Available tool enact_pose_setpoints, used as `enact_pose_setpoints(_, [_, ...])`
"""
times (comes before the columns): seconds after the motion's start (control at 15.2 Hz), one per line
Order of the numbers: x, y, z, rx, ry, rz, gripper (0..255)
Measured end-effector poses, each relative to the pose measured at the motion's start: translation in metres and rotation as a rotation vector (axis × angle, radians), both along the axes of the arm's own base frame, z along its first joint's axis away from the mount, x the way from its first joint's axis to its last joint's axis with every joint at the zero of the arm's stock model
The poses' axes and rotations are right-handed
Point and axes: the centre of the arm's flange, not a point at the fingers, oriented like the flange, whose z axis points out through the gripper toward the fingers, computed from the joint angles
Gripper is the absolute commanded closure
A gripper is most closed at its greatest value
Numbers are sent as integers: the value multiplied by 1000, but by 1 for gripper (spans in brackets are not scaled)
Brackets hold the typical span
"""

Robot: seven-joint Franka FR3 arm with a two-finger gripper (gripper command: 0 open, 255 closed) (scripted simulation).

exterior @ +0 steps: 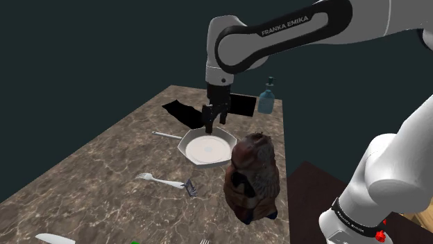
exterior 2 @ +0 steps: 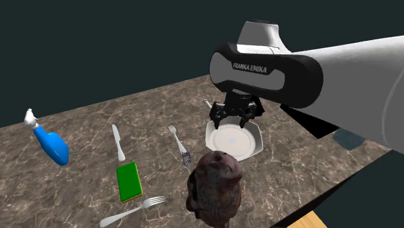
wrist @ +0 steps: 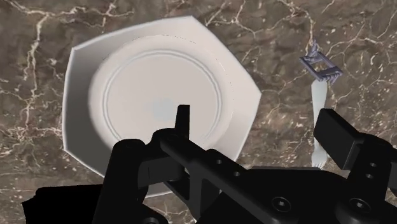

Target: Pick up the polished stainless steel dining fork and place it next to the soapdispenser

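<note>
Silvery fork (exterior: 165, 182) flat on tabletop (exterior: 90, 173), beside the plate (exterior: 207, 151) beneath the empty, open tool (exterior: 209, 129).
Light, stiff, slippery and thin; pinching across the narrow handle looks best.

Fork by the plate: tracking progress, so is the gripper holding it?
No, the fork lies on the counter beside the plate, apart from the open gripper.

Shoulder view: the plate (exterior: 207, 149) lay at frame centre on the counter (exterior: 90, 180). The soap dispenser (exterior: 266, 97) stood to its upper right, the fork (exterior: 164, 181) lay lower left, and the figure (exterior: 253, 177) stood lower right. Second exterior view: the knife (exterior 2: 118, 142) lay left of the fork, with the block (exterior 2: 129, 181) below it.
</note>
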Motion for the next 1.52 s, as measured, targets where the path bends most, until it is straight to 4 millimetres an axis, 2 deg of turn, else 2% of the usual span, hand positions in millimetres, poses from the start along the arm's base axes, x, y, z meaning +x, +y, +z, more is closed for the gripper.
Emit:
enact_pose_setpoints(0.59, [46,91,-54,16,42,98,0])
enact_pose_setpoints(1.19, [75,194,-118,33,84,198,0])
enact_pose_setpoints(1.32, [78,204,-129,35,88,206,0])
enact_pose_setpoints(1.52, [77,208,-147,35,89,208,0])
